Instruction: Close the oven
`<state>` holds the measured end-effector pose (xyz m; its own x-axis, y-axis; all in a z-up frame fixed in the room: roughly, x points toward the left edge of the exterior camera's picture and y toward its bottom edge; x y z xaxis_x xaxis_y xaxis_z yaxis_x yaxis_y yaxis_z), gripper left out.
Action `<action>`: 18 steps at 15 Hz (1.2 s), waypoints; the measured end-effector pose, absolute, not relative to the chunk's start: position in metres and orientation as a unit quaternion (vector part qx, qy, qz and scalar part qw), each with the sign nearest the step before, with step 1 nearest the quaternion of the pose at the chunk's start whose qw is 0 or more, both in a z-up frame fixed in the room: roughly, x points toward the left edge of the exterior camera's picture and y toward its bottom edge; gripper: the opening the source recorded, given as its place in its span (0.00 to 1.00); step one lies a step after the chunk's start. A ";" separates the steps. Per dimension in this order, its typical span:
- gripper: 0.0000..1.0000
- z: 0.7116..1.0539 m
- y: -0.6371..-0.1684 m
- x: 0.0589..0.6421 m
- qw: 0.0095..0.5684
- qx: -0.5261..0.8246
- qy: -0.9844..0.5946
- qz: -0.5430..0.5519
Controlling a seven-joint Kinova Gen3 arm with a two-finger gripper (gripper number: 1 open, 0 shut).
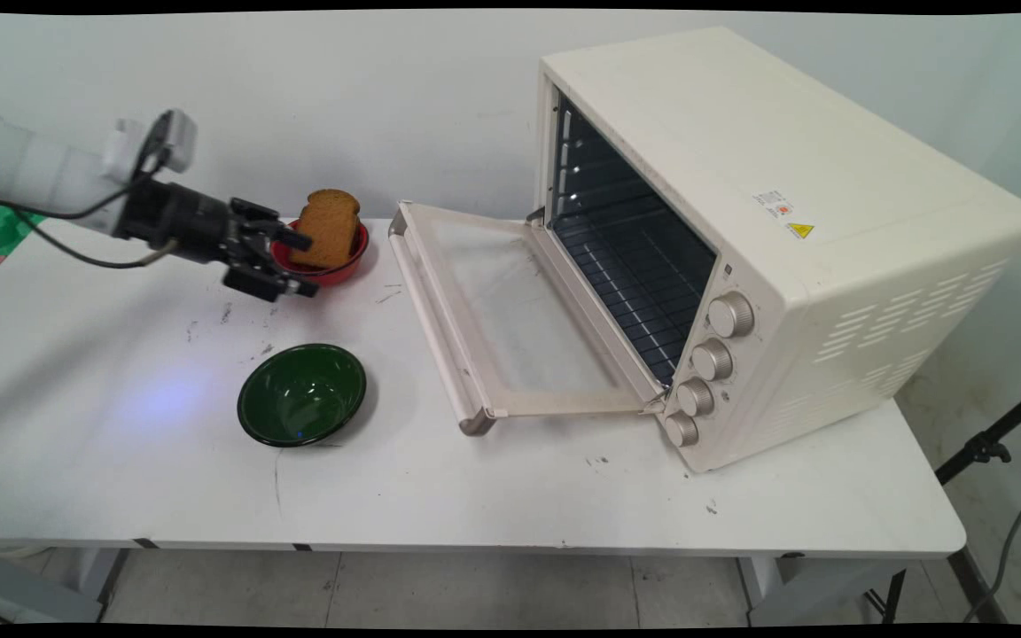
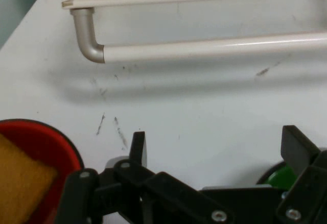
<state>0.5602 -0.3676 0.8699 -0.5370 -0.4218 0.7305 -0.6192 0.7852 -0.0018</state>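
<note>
**Gripper hanging open beside the red bowl with the bread**

I see the gripper [image 1: 301,263] reaching in from 9 o'clock, held above the table [image 1: 475,496] with its 2 fingers spread wide and nothing between them. In the hand view the fingers [image 2: 138,147] stand far apart, with bare tabletop between them. The nearest thing to it is the red bowl [image 1: 340,270], just beside the fingertips at their 3 o'clock in the main view; I cannot tell whether the upper finger touches its rim. A brown slice of bread [image 1: 326,228] stands upright in that bowl, leaning a little (the hand view catches only a corner of bread [image 2: 23,183] and the red rim [image 2: 61,142] at its lower left).

At 6 o'clock from the gripper a green bowl [image 1: 302,394] sits on the table, apart from the red one, showing nothing inside it. A sliver of it [image 2: 278,175] shows behind the right finger in the hand view.

Out toward 3 o'clock stands a cream toaster oven [image 1: 785,213] with 4 knobs [image 1: 711,359] down its front. Its glass door [image 1: 510,310] is dropped fully open toward the bowls, and the door's handle [image 2: 204,50] runs across the top of the hand view. The wire rack [image 1: 643,275] inside looks bare.
</note>
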 end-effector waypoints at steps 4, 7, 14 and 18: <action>0.00 0.854 -0.388 0.525 0.357 0.314 -0.870 0.134; 0.00 0.844 -0.403 0.504 0.345 0.322 -0.871 0.139; 0.00 0.822 -0.425 0.473 0.322 0.323 -0.877 0.151; 0.00 0.810 -0.436 0.455 0.314 0.318 -0.881 0.156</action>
<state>0.4554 -0.4356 0.8097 -0.6016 -0.4621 0.6515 -0.6572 0.7500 -0.0750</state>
